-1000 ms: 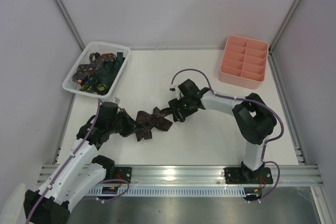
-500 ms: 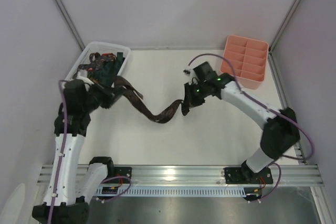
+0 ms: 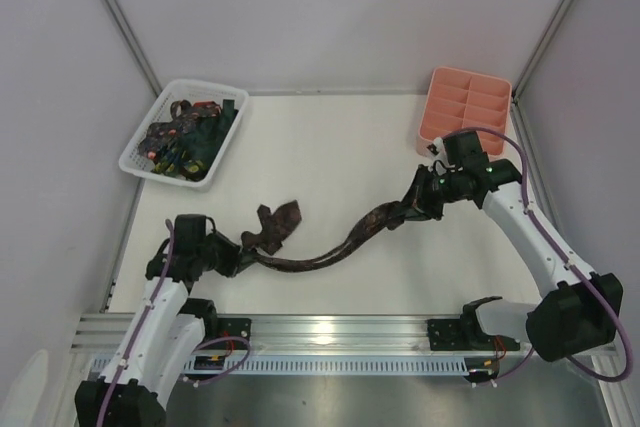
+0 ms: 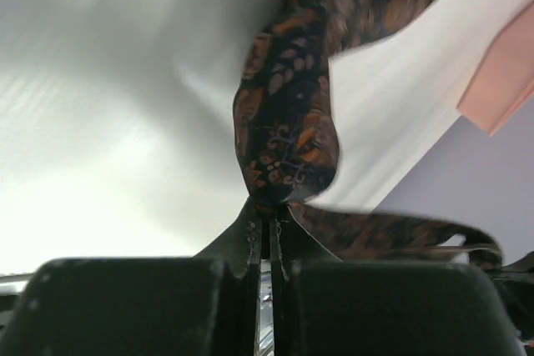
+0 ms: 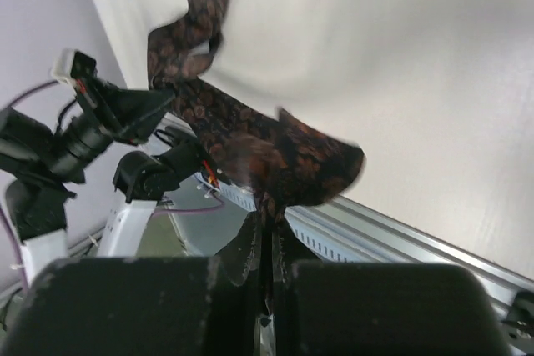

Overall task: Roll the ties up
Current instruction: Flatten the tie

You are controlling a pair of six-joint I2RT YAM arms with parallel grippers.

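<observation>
A long brown necktie with a fine reddish pattern [image 3: 335, 250] stretches across the lower middle of the frame. Its long axis rises from the left gripper [image 3: 236, 258] to the right gripper [image 3: 409, 211], and both are clenched on the fabric. Its loose fold lies nearer the left.

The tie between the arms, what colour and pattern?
Tie: dark brown with small orange leafy marks; clearest in left wrist view.
</observation>
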